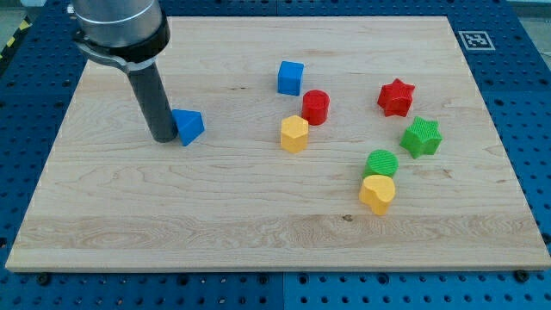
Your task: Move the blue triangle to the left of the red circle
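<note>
The blue triangle (188, 127) lies on the wooden board at the view's left of centre. The red circle (315, 107) stands well to its right, near the middle of the board. My tip (164, 138) is the lower end of the dark rod and sits just left of the blue triangle, touching or almost touching its left side. A wide gap of bare board lies between the blue triangle and the red circle.
A blue cube (290, 77) is up-left of the red circle and a yellow hexagon (294, 133) just below-left of it. To the right are a red star (396, 97), a green star (421, 137), a green circle (381, 162) and a yellow heart (377, 193).
</note>
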Action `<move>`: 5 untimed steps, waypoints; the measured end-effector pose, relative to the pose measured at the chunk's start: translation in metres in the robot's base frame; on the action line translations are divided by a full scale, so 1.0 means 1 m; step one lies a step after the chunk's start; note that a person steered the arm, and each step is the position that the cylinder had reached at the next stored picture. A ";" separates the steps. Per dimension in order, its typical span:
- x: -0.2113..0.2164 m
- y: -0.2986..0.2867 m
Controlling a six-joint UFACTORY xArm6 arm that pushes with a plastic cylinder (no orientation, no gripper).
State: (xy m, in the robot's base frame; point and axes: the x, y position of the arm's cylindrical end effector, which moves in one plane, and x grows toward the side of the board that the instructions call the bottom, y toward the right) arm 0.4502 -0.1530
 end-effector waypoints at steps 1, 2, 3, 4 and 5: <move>0.000 0.010; -0.001 0.025; -0.008 0.036; -0.018 0.059; -0.018 0.087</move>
